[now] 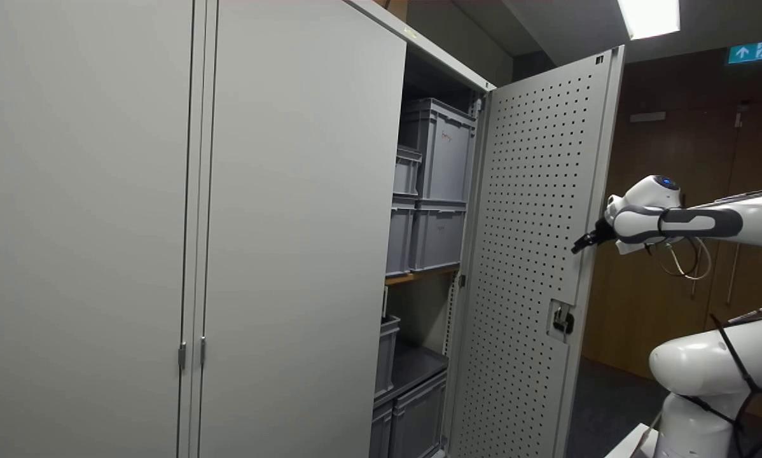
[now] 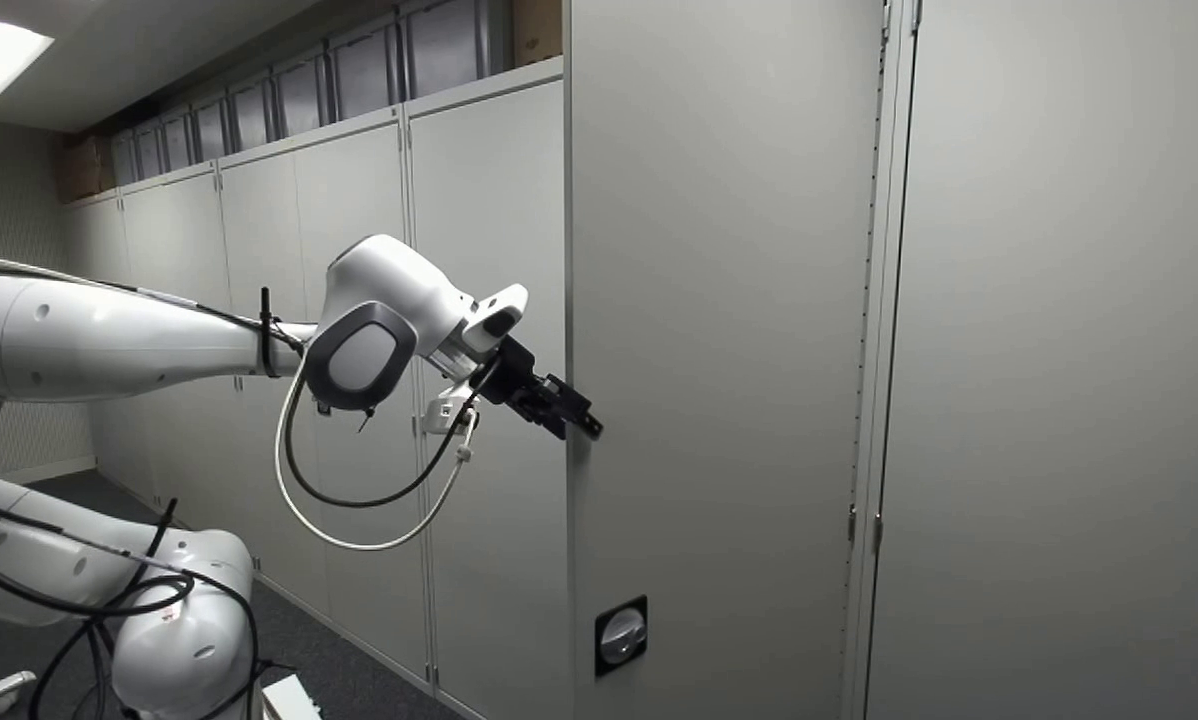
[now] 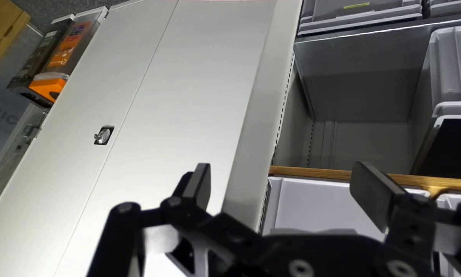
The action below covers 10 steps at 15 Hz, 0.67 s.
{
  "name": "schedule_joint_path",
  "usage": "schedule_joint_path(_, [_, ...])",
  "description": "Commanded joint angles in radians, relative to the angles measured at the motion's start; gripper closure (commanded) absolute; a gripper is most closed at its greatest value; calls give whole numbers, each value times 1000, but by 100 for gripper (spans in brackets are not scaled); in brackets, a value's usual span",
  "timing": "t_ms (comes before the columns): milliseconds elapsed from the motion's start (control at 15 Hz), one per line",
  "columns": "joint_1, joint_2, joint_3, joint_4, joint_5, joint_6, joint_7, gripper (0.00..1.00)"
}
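Observation:
My black gripper point(image 3: 286, 188) is open in the wrist view, with its two pads wide apart and nothing held. That view stands upside down. A grey upright strip point(image 3: 259, 127), apparently the open door seen nearly edge-on, runs between the fingers, nearer the left one. In both exterior views the fingertips point(image 1: 577, 247) point(image 2: 581, 425) overlap the free edge of the open cabinet door. Its perforated inner face point(image 1: 521, 222) shows in an exterior view, its smooth outer face point(image 2: 719, 330) in an exterior view too. I cannot tell whether a finger touches the door.
Grey crates point(image 1: 441, 235) stand on a wood-edged shelf point(image 3: 311, 172) inside the cabinet. The door's latch point(image 1: 562, 320) and round handle point(image 2: 622, 636) sit below my gripper. Closed cabinets point(image 2: 349, 200) stand alongside. Orange-and-black cases point(image 3: 57, 61) lie beyond in the wrist view.

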Motion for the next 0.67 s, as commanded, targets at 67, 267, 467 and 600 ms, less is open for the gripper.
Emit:
schedule_joint_path(67, [37, -18, 42, -2, 40, 20, 5, 0])
schedule_joint_path(267, [50, -33, 57, -11, 48, 20, 7, 0])
schedule_joint_path(467, [64, -43, 69, -16, 57, 18, 16, 0])
schedule_joint_path(600, [73, -49, 76, -21, 66, 20, 19, 0])
